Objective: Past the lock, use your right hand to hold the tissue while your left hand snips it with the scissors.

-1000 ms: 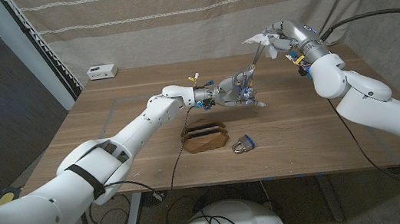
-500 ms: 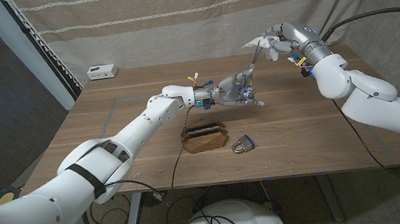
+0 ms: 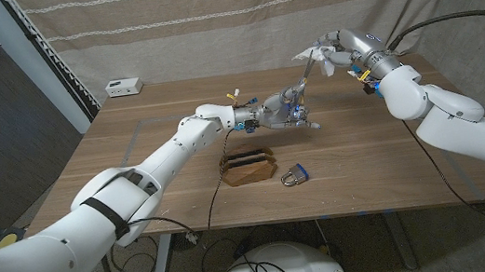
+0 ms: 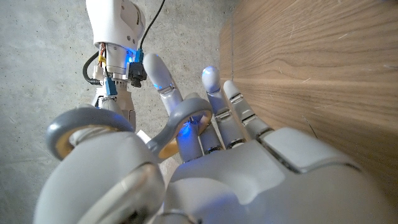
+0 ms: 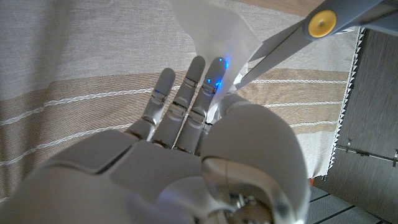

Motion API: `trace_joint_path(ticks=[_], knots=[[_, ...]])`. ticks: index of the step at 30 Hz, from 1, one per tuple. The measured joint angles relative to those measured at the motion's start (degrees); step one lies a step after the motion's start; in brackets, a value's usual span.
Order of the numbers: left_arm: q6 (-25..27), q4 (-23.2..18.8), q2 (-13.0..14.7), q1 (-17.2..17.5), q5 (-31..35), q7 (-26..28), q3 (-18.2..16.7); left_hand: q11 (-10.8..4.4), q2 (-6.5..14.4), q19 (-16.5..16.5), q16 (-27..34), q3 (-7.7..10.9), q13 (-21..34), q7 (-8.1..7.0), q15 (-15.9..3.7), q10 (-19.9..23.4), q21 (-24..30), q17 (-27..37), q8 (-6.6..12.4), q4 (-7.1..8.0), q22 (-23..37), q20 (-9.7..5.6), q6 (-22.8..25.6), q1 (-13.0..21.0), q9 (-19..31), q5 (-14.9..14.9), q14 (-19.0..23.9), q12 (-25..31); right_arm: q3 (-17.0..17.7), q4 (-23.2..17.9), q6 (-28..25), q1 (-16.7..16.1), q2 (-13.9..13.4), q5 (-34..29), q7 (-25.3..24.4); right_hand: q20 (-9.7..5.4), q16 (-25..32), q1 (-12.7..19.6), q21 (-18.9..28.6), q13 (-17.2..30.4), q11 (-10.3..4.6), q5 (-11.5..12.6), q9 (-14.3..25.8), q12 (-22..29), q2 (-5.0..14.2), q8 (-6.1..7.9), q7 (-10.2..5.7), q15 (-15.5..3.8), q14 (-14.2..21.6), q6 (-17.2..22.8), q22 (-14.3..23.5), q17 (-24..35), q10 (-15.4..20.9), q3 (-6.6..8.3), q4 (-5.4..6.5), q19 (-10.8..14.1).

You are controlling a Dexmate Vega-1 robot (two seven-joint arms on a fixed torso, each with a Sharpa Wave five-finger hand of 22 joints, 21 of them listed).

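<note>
Above the far right part of the worktop [image 3: 359, 167], beyond the lock [image 3: 295, 176], the tissue [image 3: 309, 51] is held up by the right robot hand [image 3: 336, 49], while the scissors [image 3: 300, 91] are gripped by the left robot hand [image 3: 279, 112], their blades raised to the tissue.

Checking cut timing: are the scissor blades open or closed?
Open: the grey-handled scissors' blades spread around the white tissue near the yellow pivot.

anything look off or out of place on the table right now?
Nothing stands out. The right hand holds the white tissue up, the left hand holds the grey-handled scissors at it; the wooden holder and blue-trimmed padlock sit undisturbed.
</note>
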Motion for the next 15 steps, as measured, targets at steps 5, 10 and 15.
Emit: trace_joint_path(ticks=[5,10,15], knots=[[-0.1,0.2,-0.1,-0.1,0.0,-0.2,0.0,-0.01,0.3,0.0,0.0,-0.59,0.0,0.0,0.19,0.0,0.0,-0.1,0.0,-0.05,0.0,0.0,0.0,0.3,0.0,0.1,0.2,0.0,-0.3,0.3,0.4,0.4,0.1,0.1,0.6,0.0,0.0,0.0,-0.3,-0.3,-0.08,0.1,0.0,0.0,0.0,0.0,0.0,0.0,0.0,0.0,0.0,0.0,0.1,0.0,0.0,0.0],[0.0,-0.2,0.0,0.0,0.0,0.0,-0.2,-0.01,0.8,0.0,0.0,-0.88,0.0,-0.01,-0.11,0.0,0.0,0.0,-0.38,-0.06,0.0,0.0,0.0,0.8,0.0,0.2,0.5,0.0,-0.5,0.6,0.9,0.6,0.2,0.1,1.0,0.0,-0.2,0.0,-0.3,-0.3,-0.07,0.3,0.0,0.0,0.0,0.0,0.0,0.0,0.0,0.0,0.0,0.0,0.1,-0.24,-0.24,0.0],[0.3,-0.6,0.2,0.2,0.0,0.3,-0.2,-0.02,1.4,0.0,0.0,-1.13,0.0,-0.01,-0.11,0.0,0.0,-0.1,-0.66,0.16,0.0,0.0,0.0,2.1,0.0,0.5,0.5,0.0,-0.5,0.7,1.2,0.7,0.3,0.1,1.0,0.0,-0.2,0.0,-0.3,-0.3,-0.07,0.6,0.0,0.0,0.0,0.0,0.0,0.0,0.0,0.0,0.0,0.0,0.1,-0.24,-0.23,0.0]])
